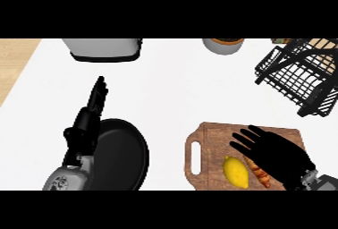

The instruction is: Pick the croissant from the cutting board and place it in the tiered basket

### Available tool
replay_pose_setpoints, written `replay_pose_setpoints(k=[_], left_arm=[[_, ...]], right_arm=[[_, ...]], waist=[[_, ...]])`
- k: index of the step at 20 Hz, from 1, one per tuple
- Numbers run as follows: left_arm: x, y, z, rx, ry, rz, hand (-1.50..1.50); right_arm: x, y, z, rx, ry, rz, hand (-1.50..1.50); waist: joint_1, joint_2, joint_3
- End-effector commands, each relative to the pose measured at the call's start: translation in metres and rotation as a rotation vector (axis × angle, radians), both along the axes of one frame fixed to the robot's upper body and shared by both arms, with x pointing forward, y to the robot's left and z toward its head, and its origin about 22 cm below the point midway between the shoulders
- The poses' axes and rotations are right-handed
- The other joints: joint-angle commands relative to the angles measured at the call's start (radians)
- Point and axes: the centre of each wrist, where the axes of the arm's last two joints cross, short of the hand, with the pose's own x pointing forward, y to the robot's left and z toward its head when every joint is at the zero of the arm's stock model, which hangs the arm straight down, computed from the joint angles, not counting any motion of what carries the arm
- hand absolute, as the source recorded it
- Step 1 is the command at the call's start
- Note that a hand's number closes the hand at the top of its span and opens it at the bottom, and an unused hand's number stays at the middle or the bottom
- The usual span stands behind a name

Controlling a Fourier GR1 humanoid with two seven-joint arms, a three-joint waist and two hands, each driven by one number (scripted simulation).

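**Reaching for the croissant on the cutting board**

At the far left we see our left hand (84, 127) resting open, fingers straight and pointing up the view, alongside the left rim of a black frying pan (119, 154) that lies on the white bench (178, 89). It holds nothing and, we judge, plays no part in this step. Behind it, at the top edge, stands a grey appliance (105, 49), and further right a round container (224, 44), both only partly in view.

Moving right, the wooden cutting board (208, 152) lies near the lower edge, its handle slot facing the pan. On it sits a yellow lemon (236, 172), and just beside the lemon's right side lies the croissant (259, 174), a slim brown shape that our right hand (274, 154) partly covers. That hand hovers over the board with fingers spread wide and nothing in it; we cannot tell whether it touches the croissant yet.

At the upper right stands the black wire tiered basket (297, 76), well apart from the board.

We judge the task is at the reach-and-grasp step, with nothing lifted. The next move calls for lowering the right hand, closing the fingers round the croissant alone without nudging the lemon, then lifting and carrying it up and right to the basket.
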Motion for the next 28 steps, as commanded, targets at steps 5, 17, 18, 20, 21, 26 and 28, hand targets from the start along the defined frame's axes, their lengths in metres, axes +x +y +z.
replay_pose_setpoints(k=[5, 17, 18, 20, 21, 26, 28], left_arm=[[0.005, 0.014, 0.011, 0.016, 0.0, 0.009, 0.0], [-0.001, 0.015, -0.005, 0.004, 0.004, -0.01, 0.0], [0.02, 0.006, -0.01, -0.013, 0.016, 0.002, 0.0], [0.006, 0.005, 0.019, -0.011, -0.009, 0.006, 0.0], [0.0, 0.004, 0.018, 0.002, -0.001, -0.005, 0.0], [-0.005, 0.015, -0.021, 0.015, 0.013, 0.008, 0.0], [0.007, 0.013, -0.005, 0.001, -0.004, -0.002, 0.0]], right_arm=[[0.006, -0.002, -0.018, -0.008, -0.001, -0.012, -1.5], [0.019, -0.009, -0.05, 0.005, 0.027, -0.043, -1.5], [0.036, 0.012, -0.039, 0.005, 0.024, -0.025, -1.5], [0.022, -0.018, -0.051, -0.002, 0.02, -0.045, -1.5], [0.03, -0.026, -0.044, 0.028, 0.032, -0.051, -1.5], [0.017, -0.018, -0.067, 0.075, 0.036, -0.051, -1.5], [0.027, -0.015, -0.073, 0.104, 0.024, -0.072, -1.5]], waist=[[0.0, 0.0, 0.0], [0.002, 0.0, 0.0], [0.002, 0.002, 0.0], [0.001, 0.0, 0.0], [0.002, 0.0, 0.0], [0.001, 0.001, 0.0], [0.001, 0.001, 0.0]])
